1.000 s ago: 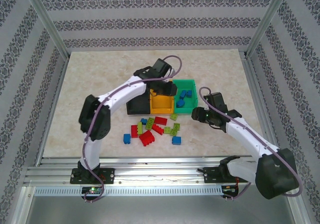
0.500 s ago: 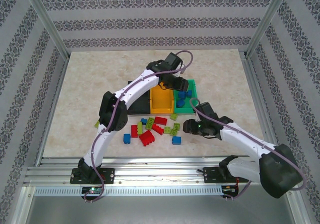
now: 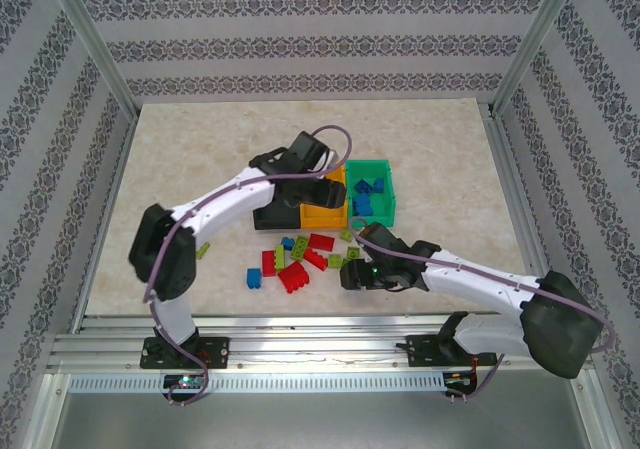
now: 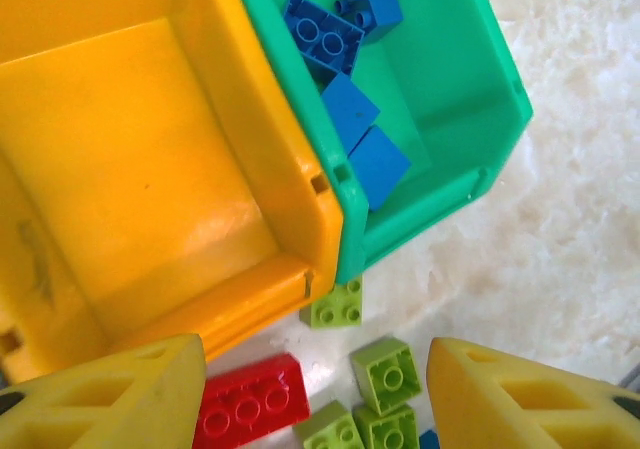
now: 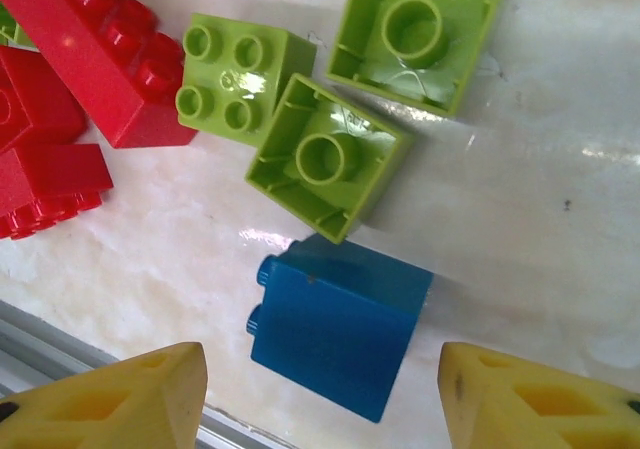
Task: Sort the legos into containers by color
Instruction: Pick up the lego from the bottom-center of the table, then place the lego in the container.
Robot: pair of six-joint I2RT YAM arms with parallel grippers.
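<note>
Red, blue and lime legos (image 3: 300,259) lie scattered in front of three containers in a row: black (image 3: 272,216), orange (image 3: 325,209) and green (image 3: 388,201). The green container (image 4: 440,99) holds several blue bricks (image 4: 330,39). The orange container (image 4: 150,169) has nothing inside it. My left gripper (image 3: 322,191) hangs open over the orange container's front edge; a red brick (image 4: 250,399) and lime bricks (image 4: 385,374) lie on the table below. My right gripper (image 3: 348,274) is open and low over the pile. A blue brick (image 5: 335,324) lies on its side between its fingers (image 5: 110,399), untouched.
Lime bricks (image 5: 325,159) and red bricks (image 5: 100,49) lie close behind the blue one. One lime brick (image 4: 337,304) rests against the corner where the orange and green containers meet. A stray lime brick (image 3: 203,250) lies at the left, by the left arm's elbow. The table's metal front rail (image 3: 300,321) runs close by.
My left gripper reached over the green container, opened, and has drawn back to the orange one. My right gripper moved forward and down to the blue brick and opened wider.
</note>
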